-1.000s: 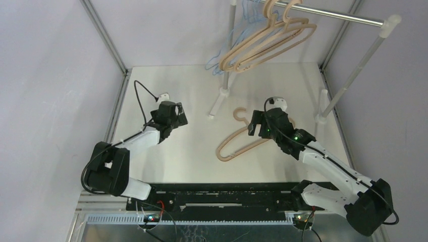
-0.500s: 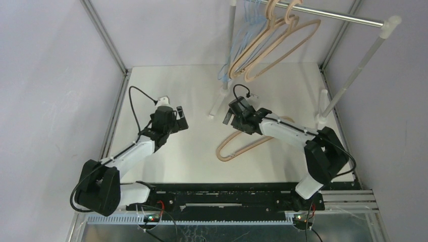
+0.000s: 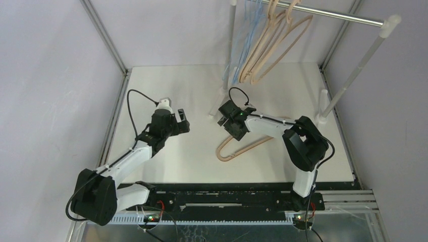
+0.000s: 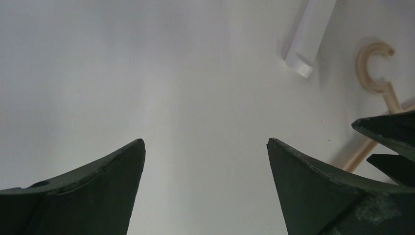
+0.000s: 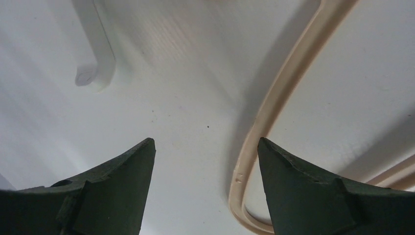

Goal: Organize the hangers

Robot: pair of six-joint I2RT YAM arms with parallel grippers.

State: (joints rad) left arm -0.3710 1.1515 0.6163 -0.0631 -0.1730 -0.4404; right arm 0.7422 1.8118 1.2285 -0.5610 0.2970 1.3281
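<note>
One tan hanger (image 3: 246,145) lies flat on the white table, its hook hidden under my right arm. My right gripper (image 3: 230,124) hovers open over its left part. In the right wrist view the tan hanger's curved end (image 5: 270,115) runs just inside the right finger, and the gripper (image 5: 205,143) holds nothing. My left gripper (image 3: 182,121) is open and empty over bare table to the left; its wrist view (image 4: 205,143) shows the hanger's hook (image 4: 374,67) at far right. Several tan hangers (image 3: 272,43) and thin light-blue hangers (image 3: 246,35) hang on the rail.
The silver rail (image 3: 343,18) spans the back on white posts (image 3: 353,70). A white post foot (image 3: 216,107) lies just left of my right gripper and shows in both wrist views, left (image 4: 308,39) and right (image 5: 98,54). Metal frame bars edge the table.
My right arm has swung left over the lying hanger to its left part. My left arm has drawn slightly back and up. The hung hangers have swung from splayed to more upright.
</note>
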